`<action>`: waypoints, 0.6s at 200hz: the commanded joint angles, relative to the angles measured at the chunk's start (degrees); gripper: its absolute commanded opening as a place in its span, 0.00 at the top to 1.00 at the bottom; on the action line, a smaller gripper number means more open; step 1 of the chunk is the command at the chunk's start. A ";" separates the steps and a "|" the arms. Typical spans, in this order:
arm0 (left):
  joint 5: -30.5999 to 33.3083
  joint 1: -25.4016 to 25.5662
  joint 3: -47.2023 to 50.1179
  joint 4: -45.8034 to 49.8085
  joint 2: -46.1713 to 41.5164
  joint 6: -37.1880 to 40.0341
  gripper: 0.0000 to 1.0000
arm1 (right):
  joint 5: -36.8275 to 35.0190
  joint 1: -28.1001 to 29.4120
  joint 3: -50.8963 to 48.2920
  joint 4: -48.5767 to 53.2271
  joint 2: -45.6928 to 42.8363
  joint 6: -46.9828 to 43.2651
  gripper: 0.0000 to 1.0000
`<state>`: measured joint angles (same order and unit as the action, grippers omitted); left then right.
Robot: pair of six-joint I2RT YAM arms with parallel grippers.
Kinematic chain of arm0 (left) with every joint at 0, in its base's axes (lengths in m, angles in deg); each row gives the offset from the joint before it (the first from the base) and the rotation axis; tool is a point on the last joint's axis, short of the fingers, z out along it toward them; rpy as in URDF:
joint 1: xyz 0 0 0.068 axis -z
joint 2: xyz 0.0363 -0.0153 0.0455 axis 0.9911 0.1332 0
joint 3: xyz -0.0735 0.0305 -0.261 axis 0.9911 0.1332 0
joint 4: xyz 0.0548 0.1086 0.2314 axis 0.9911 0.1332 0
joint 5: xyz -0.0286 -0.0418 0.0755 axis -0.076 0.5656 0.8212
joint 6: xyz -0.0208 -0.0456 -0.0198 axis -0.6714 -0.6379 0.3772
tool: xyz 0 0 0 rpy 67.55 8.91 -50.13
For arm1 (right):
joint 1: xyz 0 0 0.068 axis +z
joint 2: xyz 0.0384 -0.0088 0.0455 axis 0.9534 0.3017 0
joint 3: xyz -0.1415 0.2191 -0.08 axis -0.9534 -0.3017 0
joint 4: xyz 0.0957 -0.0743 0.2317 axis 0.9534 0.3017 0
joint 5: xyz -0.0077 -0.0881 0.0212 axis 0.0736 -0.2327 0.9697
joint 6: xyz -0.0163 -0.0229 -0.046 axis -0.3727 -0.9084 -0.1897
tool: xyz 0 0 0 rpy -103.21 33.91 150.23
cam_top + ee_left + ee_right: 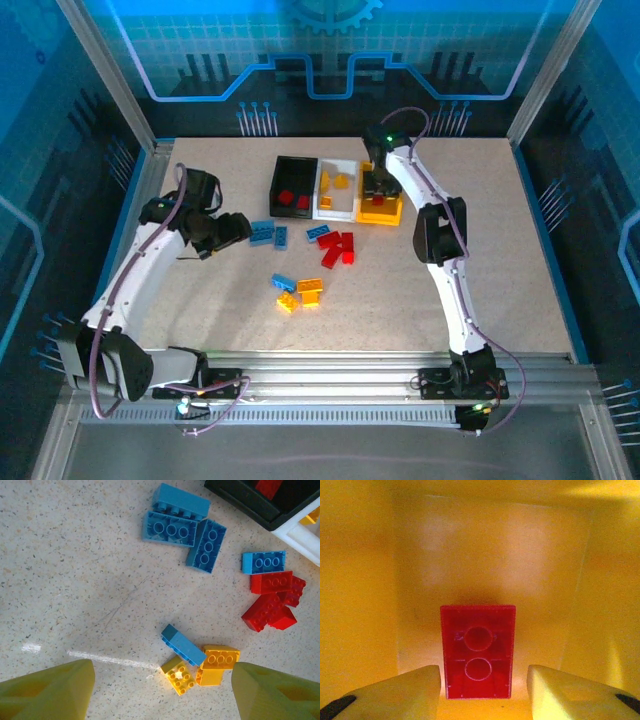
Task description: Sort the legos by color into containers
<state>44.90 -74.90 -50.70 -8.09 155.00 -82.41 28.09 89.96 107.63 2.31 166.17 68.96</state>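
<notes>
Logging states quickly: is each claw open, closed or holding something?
Left claw: open, empty.
Right claw: open over a loose red brick in the yellow bin.

Ahead of the left gripper's [162, 664] matt yellow plastic fingers [47, 690], the pale speckled tabletop [75, 555] looks smooth with a faint sheen and fine scratches, and the small blue studded plastic bricks [180, 522] on it are glossy. Between the right gripper's [483, 672] fingers [395, 690], the small red plastic brick [478, 630] looks smooth, and the yellow-orange plastic bin [360, 580] around it softly shiny.
</notes>
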 commanded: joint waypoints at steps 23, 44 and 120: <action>-0.39 -0.32 0.88 1.33 -0.79 1.39 0.27 | -1.13 0.39 1.78 -0.48 2.51 0.52 0.55; -0.76 -0.44 1.03 1.33 -0.59 1.46 0.27 | -0.65 0.25 2.00 -0.90 3.27 0.89 0.58; -1.11 -0.77 2.19 1.40 -1.60 1.38 0.27 | -1.99 1.06 -0.15 -2.49 -0.88 0.32 0.72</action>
<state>44.81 -75.08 -49.80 -8.14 155.00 -82.35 27.43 90.00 108.20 0.74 168.09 69.84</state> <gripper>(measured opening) 0.734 0.337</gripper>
